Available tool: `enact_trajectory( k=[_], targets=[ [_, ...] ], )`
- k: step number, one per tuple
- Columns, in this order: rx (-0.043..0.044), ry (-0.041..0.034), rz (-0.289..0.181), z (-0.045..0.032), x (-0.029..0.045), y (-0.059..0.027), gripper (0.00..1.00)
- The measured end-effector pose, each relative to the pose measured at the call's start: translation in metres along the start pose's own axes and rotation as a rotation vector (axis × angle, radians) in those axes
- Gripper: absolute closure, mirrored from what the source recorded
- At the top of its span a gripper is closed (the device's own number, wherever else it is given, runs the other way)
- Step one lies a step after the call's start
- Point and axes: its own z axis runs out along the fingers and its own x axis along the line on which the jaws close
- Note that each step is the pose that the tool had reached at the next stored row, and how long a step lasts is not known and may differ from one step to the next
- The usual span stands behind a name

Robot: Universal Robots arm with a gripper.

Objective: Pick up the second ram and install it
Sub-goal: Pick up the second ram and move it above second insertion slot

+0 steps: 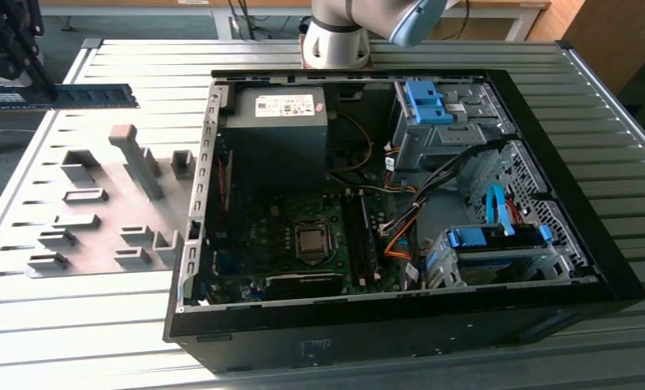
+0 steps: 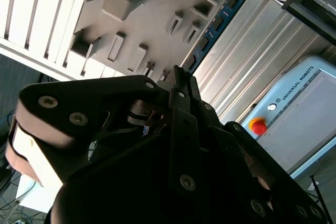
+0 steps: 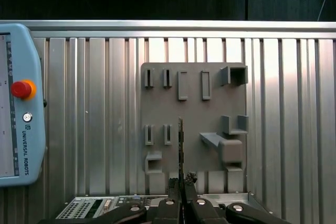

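The second ram, a thin blue stick with black chips and a pale label, hangs level in the air at the exterior view's upper left, above the table's edge. My gripper is shut on it from above. In the first wrist view the ram shows edge-on between my fingers, with the gripper closed around it over the grey fixture plate. In the second wrist view the ram sticks out past the gripper. The open computer case lies to the exterior view's right, its memory slots beside the processor socket.
The grey fixture plate with raised blocks lies on the ribbed metal table beside the case. A teach pendant with a red button rests on the table. The arm's base stands behind the case.
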Motion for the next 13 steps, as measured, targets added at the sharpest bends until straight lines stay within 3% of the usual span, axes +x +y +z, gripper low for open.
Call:
enact_trajectory(
  k=[13],
  targets=[
    [0.0000, 0.0000, 0.000, -0.0003, -0.0004, -0.0177, 0.86]
  ],
)
